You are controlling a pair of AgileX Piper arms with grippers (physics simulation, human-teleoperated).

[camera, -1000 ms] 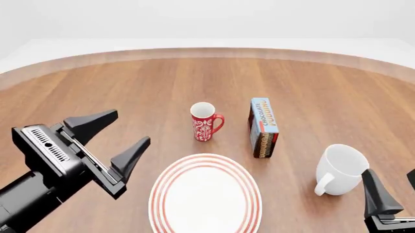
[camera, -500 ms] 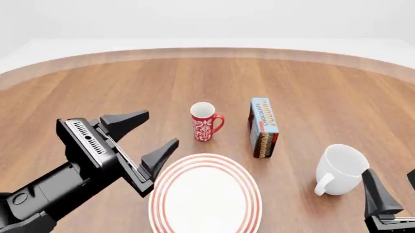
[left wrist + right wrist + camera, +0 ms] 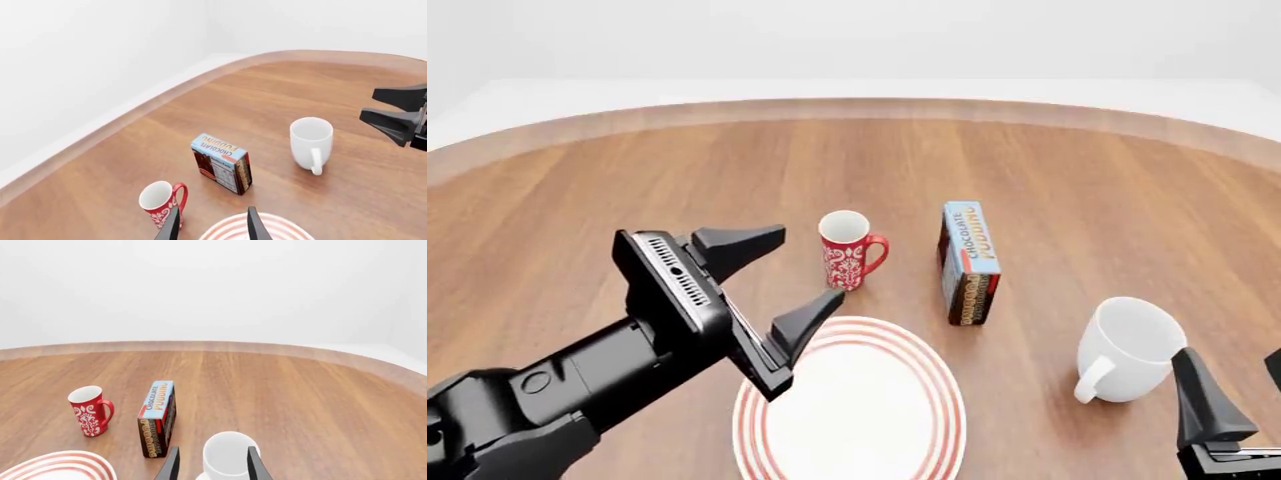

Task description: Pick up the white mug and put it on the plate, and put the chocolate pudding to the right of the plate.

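Left gripper (image 3: 767,282) stretched in from the near left, raised over the plate's left rim, jaws spread wide and gripping nothing; arm body angled up and forward across the near-left corner of the desk (image 3: 627,190). Right gripper (image 3: 1238,392) low at the near right corner, mostly cut off by the frame edge, fingers apart, just in front and right of the white mug (image 3: 1126,349). White mug upright on the desk, well to the right of the plate (image 3: 850,405), handle turned toward the near side. Plate flat at near centre, nothing on it. Chocolate pudding (image 3: 969,262) standing on edge beyond the plate's right side, between the red mug (image 3: 849,250) and the white mug, apart from both. Red mug upright just beyond the plate's far rim, near the left gripper's forward fingertip. Bare wood open to the right of the plate up to the white mug, and wide across the far half out to the curved desk edge.
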